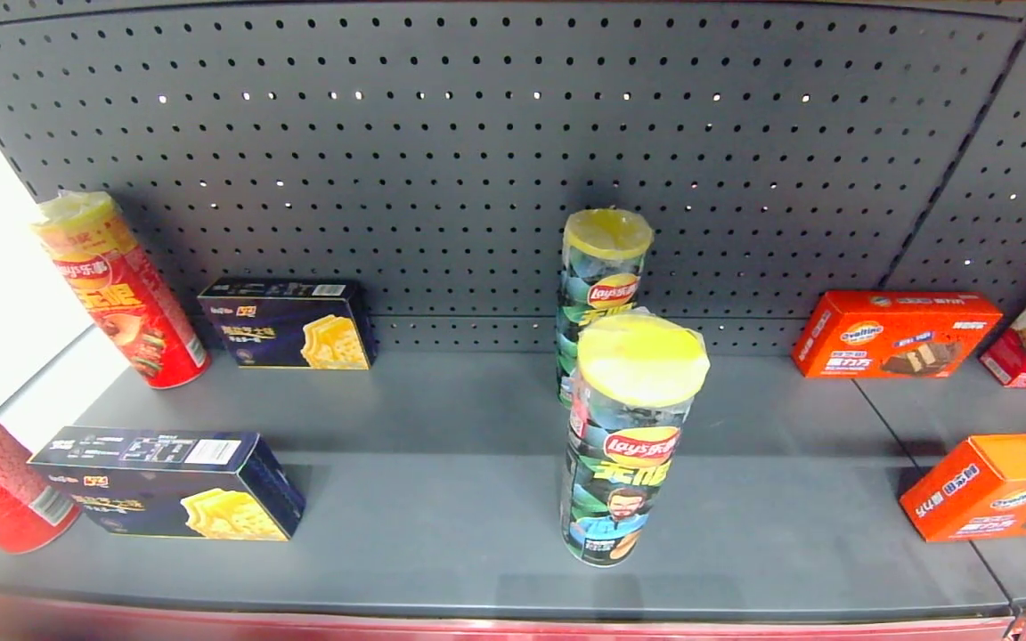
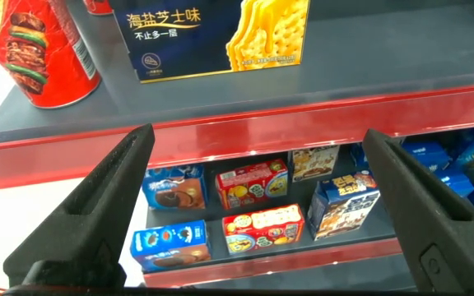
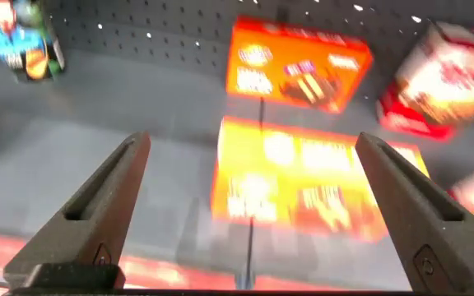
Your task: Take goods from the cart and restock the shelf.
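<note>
The shelf (image 1: 442, 472) is part-stocked: 2 green cans (image 1: 629, 445) at its middle, orange boxes (image 1: 896, 334) at its right edge, gaps between. The left hand (image 2: 257, 136) and right hand (image 3: 251, 140) gape empty; another fetch seems due.

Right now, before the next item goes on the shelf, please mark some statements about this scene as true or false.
1. The front green chip can stands upright. True.
2. The left gripper grips a bottle. False: it is open and empty.
3. The right gripper is open. True.
4. The orange boxes lie left of that can. False: they lie to its right; the dark blue cracker boxes lie left.
</note>
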